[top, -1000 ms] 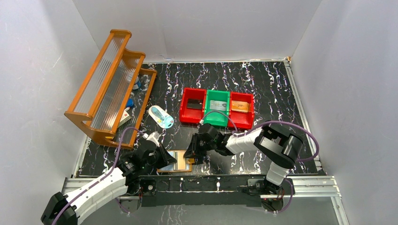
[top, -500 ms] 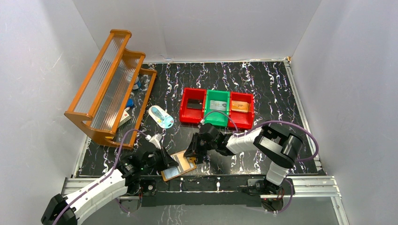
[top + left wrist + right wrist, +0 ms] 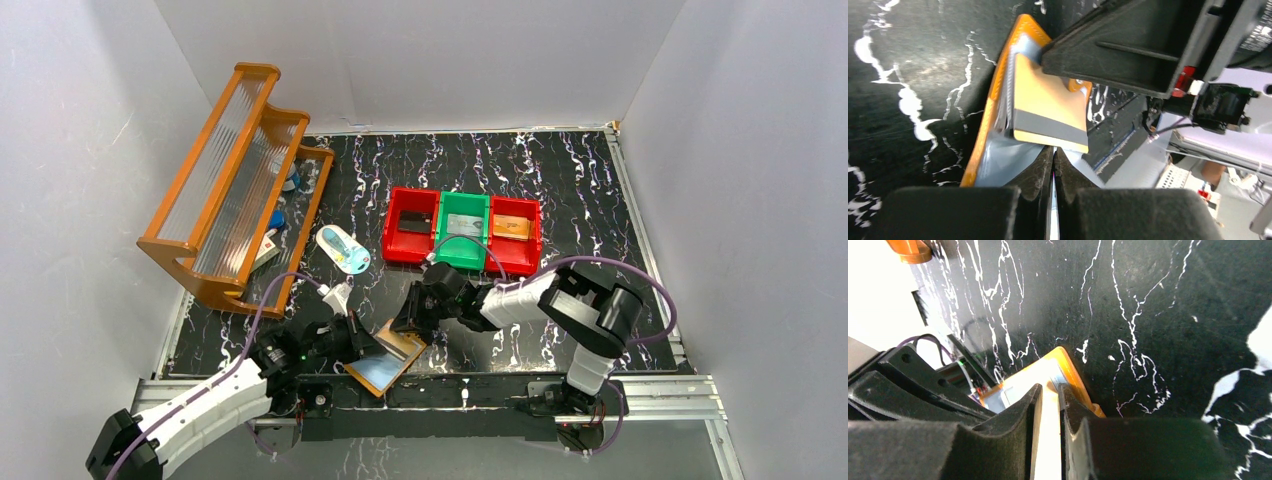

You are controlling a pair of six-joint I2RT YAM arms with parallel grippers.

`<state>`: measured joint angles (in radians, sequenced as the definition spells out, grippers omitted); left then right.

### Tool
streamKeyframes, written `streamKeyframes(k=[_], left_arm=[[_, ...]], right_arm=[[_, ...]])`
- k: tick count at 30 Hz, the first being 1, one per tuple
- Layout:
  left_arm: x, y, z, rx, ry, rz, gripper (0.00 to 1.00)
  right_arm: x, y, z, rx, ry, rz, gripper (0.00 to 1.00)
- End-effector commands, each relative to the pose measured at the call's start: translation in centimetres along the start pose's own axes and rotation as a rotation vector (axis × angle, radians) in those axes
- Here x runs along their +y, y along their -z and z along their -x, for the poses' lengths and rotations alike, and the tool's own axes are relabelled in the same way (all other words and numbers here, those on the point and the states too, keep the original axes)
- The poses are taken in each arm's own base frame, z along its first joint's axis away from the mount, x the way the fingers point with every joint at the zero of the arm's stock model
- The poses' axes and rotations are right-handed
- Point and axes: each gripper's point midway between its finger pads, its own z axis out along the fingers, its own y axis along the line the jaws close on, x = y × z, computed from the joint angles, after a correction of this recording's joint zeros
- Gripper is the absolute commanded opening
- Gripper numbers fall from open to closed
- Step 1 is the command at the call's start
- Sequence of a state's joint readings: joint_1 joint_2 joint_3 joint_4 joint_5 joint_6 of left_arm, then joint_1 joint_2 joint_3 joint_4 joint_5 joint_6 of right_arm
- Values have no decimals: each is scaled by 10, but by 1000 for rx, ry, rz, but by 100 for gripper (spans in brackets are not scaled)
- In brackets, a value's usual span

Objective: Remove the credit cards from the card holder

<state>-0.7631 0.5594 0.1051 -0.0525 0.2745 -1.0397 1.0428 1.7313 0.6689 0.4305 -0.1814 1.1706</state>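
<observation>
Card holder (image 3: 380,370) sits tilted at near edge of desk (image 3: 560,190), btwn both tools, orange rim and shiny blue-grey face up. L tool (image 3: 352,343): fingers pressed together, at tan card's edge, over holder's middle. R tool (image 3: 408,328): fingers nipped on far end of holder; tan credit card (image 3: 1048,107) w/ grey stripe lies over holder's face; red and green bins (image 3: 462,232) well behind.

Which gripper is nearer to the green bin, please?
Right. The right gripper is in front of the green bin, at the far end of the card holder; the left gripper is at the tan card's edge, over the holder's middle, further from the bin.
</observation>
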Motion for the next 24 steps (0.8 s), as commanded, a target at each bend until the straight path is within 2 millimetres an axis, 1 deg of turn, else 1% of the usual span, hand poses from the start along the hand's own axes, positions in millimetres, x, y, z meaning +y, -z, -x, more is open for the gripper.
streamKeyframes(k=[1,3,6,9,11,12,14,15,16,17,19,20,23,24], left_arm=[[4,5,22,-93,-25,85,0],[7,8,22,-85,-55,116,0],[5,15,25,-74,-103,151,1],[-1,19,29,-59,-136,172,24],[-3,20,31,-46,-155,193,38],[-2,21,33,-47,-162,212,44],[2,22,40,-63,-184,263,61],[4,23,46,-76,-200,291,68],[6,23,52,-89,-216,324,74],[8,22,56,-92,-236,349,78],[10,18,62,-82,-264,395,83],[12,15,63,-65,-272,413,84],[17,3,59,-4,-277,439,86],[20,0,57,12,-272,447,86]], right_arm=[[-47,14,-15,44,76,-224,28],[-36,19,-7,27,141,-218,30],[-16,33,8,-22,217,-215,34],[-3,47,16,-53,255,-211,38],[1,53,15,-55,243,-205,41],[3,55,12,-48,229,-189,41],[11,57,2,-28,198,-114,42],[13,59,-5,-18,176,-79,43],[10,59,-14,-6,150,-57,43],[10,60,-21,1,130,-36,43],[11,59,-34,19,102,-12,46],[12,57,-41,29,99,-4,47],[14,48,-58,57,92,0,49],[11,42,-63,66,89,-10,49]])
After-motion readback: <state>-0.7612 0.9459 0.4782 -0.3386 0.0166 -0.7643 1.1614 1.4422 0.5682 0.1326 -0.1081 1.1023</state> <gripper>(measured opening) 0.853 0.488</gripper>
